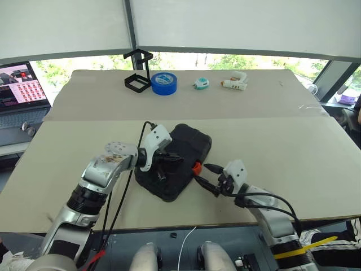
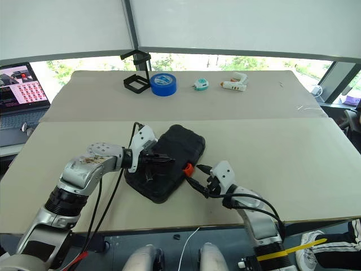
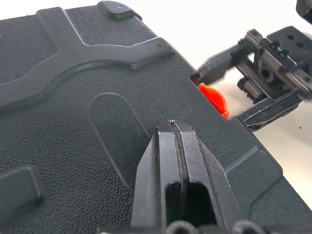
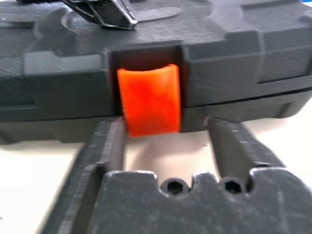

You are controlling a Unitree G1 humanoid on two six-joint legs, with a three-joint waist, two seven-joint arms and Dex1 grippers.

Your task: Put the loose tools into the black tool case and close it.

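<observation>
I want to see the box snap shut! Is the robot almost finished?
Almost. The black tool case is already folded shut, and no loose tools lie on the table. Right now the left gripper, shut, presses on the lid, while the open right gripper sits either side of the orange latch. What looks left: snapping that latch.

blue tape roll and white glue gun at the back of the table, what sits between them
A small teal and white round object lies between the blue tape roll and the white glue gun, seen in both eye views.
</observation>
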